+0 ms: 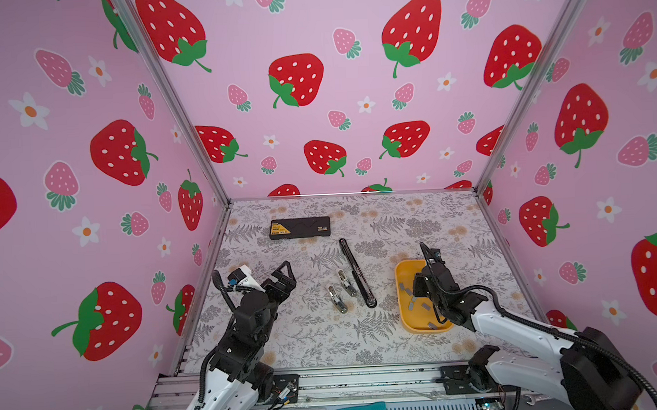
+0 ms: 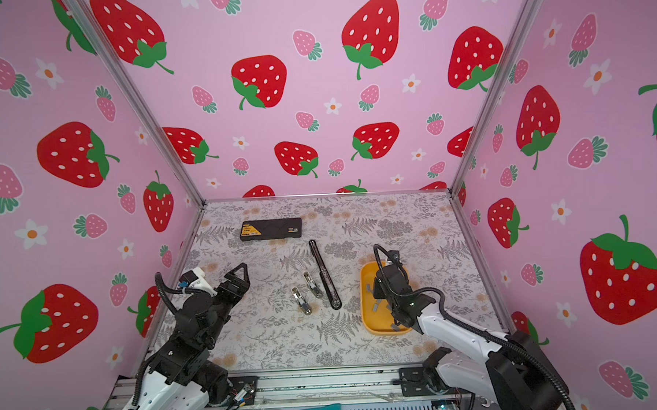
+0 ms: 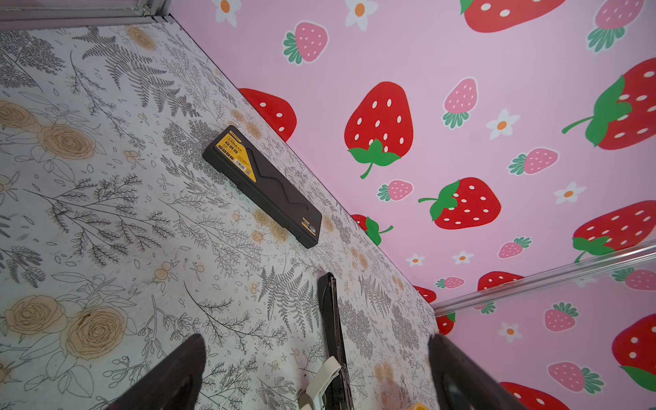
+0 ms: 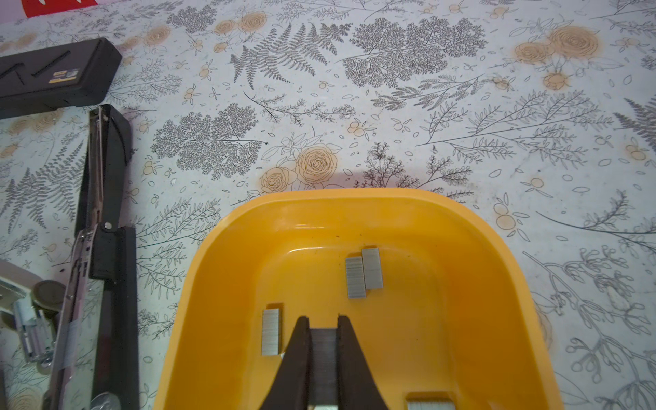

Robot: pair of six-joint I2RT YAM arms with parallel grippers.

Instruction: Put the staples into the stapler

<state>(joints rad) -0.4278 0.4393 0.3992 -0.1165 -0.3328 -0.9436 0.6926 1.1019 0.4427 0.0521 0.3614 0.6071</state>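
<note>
Visibly, the staples (image 4: 355, 277) are grey; flat (finely ribbed).

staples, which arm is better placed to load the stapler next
Right: the right gripper is shut on a staple strip in the yellow tray; the left gripper hangs open, far from it.

Staples (image 4: 355, 277) in tray (image 4: 355, 196), right of stapler (image 1: 357, 273)
</note>
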